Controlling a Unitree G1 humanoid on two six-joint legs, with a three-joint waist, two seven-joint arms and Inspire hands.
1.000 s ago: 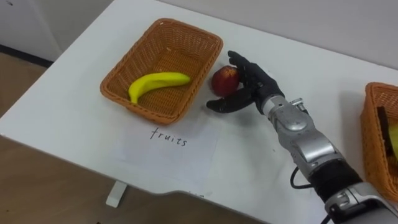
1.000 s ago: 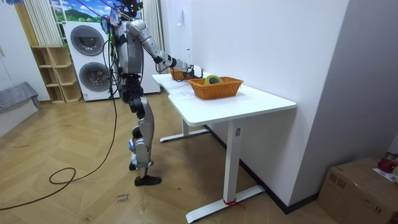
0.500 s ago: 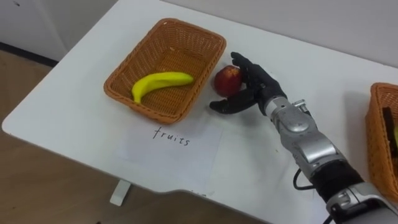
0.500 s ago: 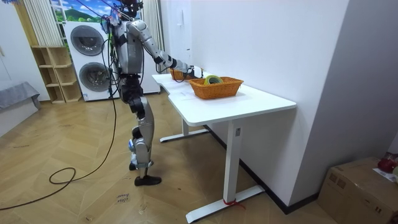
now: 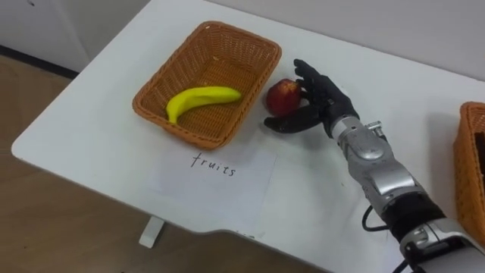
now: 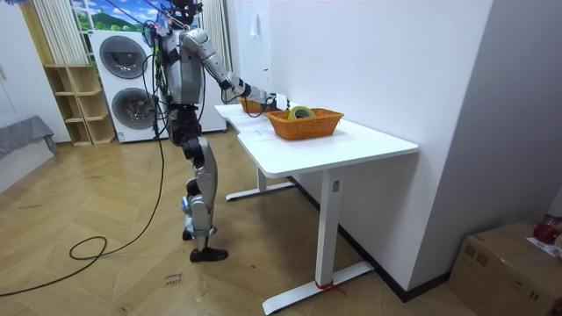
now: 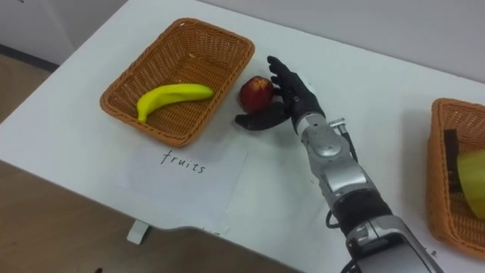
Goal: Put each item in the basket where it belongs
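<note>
A red apple [image 5: 283,96] rests on the white table [image 5: 114,114], just outside the right wall of the wicker fruit basket [image 5: 250,45]. A yellow banana [image 5: 203,99] lies inside that basket. My right hand [image 5: 322,98] is cupped round the apple's right side, open, with straight fingers behind it and the thumb low in front. The apple still sits on the table. In the room view I stand at the table's far end with this arm stretched over the top.
A sheet of paper [image 5: 216,171] with handwriting lies before the fruit basket. A second wicker basket [image 7: 436,174] at the right edge holds a yellow roll [image 7: 471,182] and a dark item [image 7: 450,163]. Table edge runs close along the front and left.
The whole picture has slid slightly right, so the camera moved. The right hand stays cupped at the apple; apple, banana and baskets have not moved.
</note>
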